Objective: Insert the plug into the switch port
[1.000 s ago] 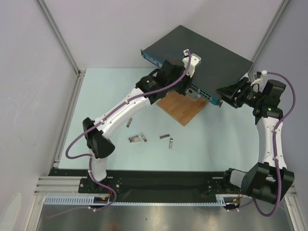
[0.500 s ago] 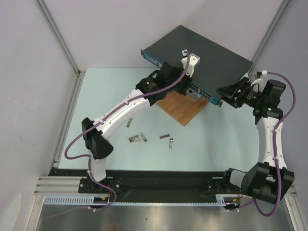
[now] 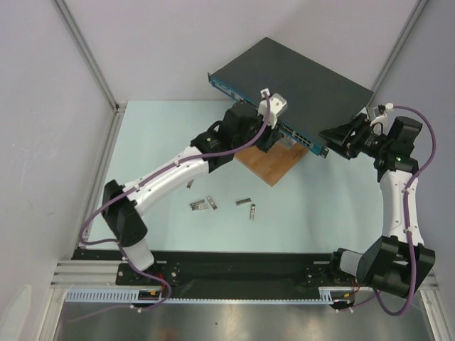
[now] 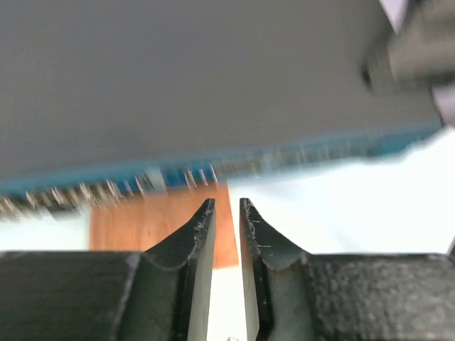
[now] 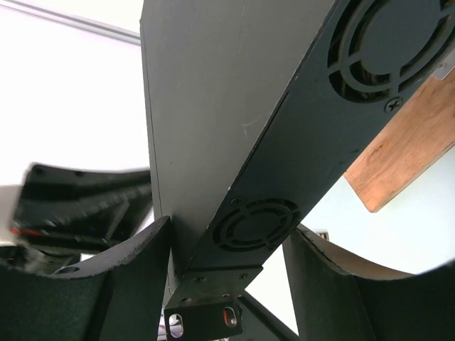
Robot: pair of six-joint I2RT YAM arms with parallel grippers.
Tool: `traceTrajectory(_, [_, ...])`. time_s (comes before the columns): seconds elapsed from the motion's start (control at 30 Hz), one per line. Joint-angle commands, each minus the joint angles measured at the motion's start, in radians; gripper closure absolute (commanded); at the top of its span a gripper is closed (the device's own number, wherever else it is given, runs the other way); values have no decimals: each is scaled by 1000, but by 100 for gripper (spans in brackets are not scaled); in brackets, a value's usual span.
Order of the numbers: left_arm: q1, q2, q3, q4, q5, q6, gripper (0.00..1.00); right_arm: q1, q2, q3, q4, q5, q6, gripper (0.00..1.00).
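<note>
The switch point(image 3: 306, 78) is a flat dark grey box whose blue front strip point(image 3: 298, 133) faces the left arm, with one edge over a wooden board point(image 3: 270, 162). My left gripper point(image 3: 269, 139) is just in front of the strip. In the left wrist view the gripper point(image 4: 226, 204) has a narrow gap between its jaws with nothing in it, and the blurred strip point(image 4: 306, 153) is above it. My right gripper point(image 3: 331, 135) is clamped on the switch's right end. In the right wrist view the gripper point(image 5: 227, 238) straddles the fan-vent side point(image 5: 259, 224). Several small metal plugs point(image 3: 202, 205) lie on the table.
More plugs lie near the table's middle point(image 3: 244, 202) and by the left forearm point(image 3: 190, 182). The board shows under the switch in the left wrist view point(image 4: 156, 224) and the right wrist view point(image 5: 405, 149). Grey walls and metal posts close in the back and sides.
My left arm has barely moved its gripper from the switch's front, and its elbow has swung left. The right arm and the switch have not moved.
</note>
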Motion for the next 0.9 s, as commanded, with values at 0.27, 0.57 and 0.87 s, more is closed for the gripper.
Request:
traceTrajectory(0.27, [30,-409,-406,-105,284,320,57,-1,83,64,89,-68,-75,33])
traceTrajectory(0.57, [31,-403,-691,-94,290,414,47,-68,60,137,-128,-75,-288,0])
traceTrajectory(0.87, [30,-148,-661,-67,178,448,42,-229,29,165,-293,-132,-458,0])
